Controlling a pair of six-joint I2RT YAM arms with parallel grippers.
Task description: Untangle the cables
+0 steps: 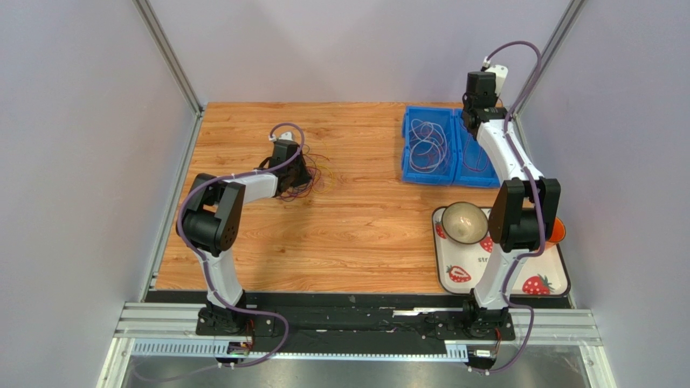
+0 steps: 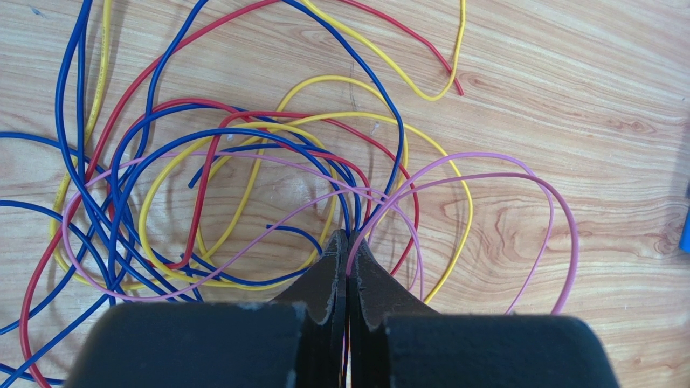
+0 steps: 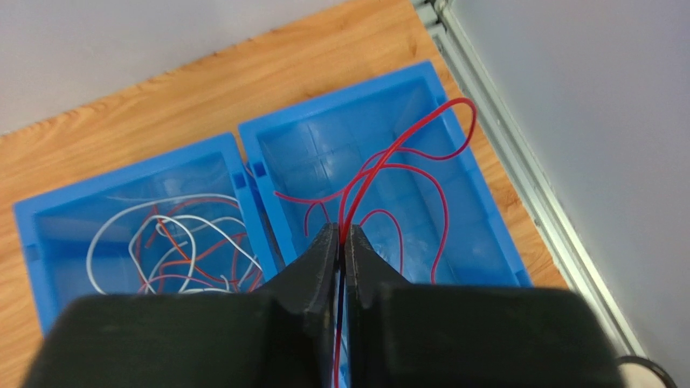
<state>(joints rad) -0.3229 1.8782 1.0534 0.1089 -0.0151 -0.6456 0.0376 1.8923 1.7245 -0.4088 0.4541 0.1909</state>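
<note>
A loose tangle of thin blue, red, yellow and pink cables (image 2: 243, 162) lies on the wooden table, at the back left in the top view (image 1: 312, 174). My left gripper (image 2: 348, 236) is down at the tangle, shut, with a pink cable (image 2: 478, 153) running in between its jaws; other strands meet at its tips. My right gripper (image 3: 342, 230) is shut on a red cable (image 3: 353, 202) and holds it above the right blue bin (image 3: 340, 95). The left blue bin (image 3: 121, 171) holds white, red and purple cables. In the top view the left gripper (image 1: 296, 174) and the right gripper (image 1: 474, 121) are far apart.
The two blue bins (image 1: 425, 109) stand side by side at the back right. A strawberry-print tray (image 1: 453, 275) with a bowl (image 1: 464, 222) sits at the front right under the right arm. Grey walls and metal frame posts close in the table.
</note>
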